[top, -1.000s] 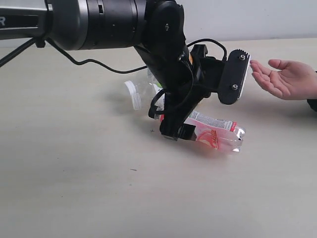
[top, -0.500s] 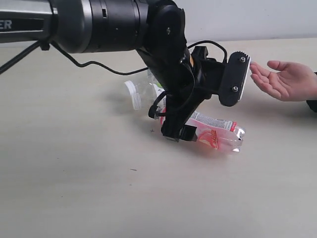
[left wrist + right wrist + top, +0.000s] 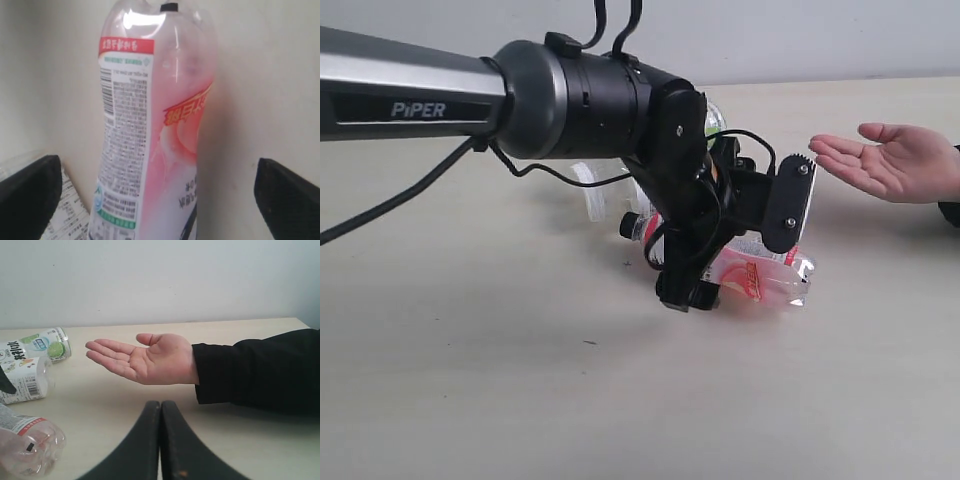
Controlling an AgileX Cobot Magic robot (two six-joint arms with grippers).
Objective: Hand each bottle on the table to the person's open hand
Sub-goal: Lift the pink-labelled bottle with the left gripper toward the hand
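— Worktop first: anything different from a second ago?
— Nothing lying on it has shifted. The mover is the left arm. It has dropped and drawn in, so its wrist now sits low over the pink bottle, where before it hung clearly above.
— And the person's open hand?
— Palm up at the right of the exterior view, in much the same spot, empty and well apart from that bottle.
— Where is the bottle exactly?
— On its side on the worktop, between arm and hand. The left wrist view shows the left pincer spread wide, with the bottle's body running between its two fingers and a gap on either side. Nothing is gripped yet.
— What does that mean for the task?
— I judge the approach is nearly done. What remains is to close on the body, lift it and carry it across to the palm. Thin round plastic may roll or dent if the squeeze lands off-centre.
— Other bottles?
— A white-label bottle and a green-spotted bottle lie further back, not yet handed over.
— Right pincer?
— Fully closed on nothing, facing the hand.
— Smallest thing?
— The pink bottle's black cap, peeking out left of the arm.
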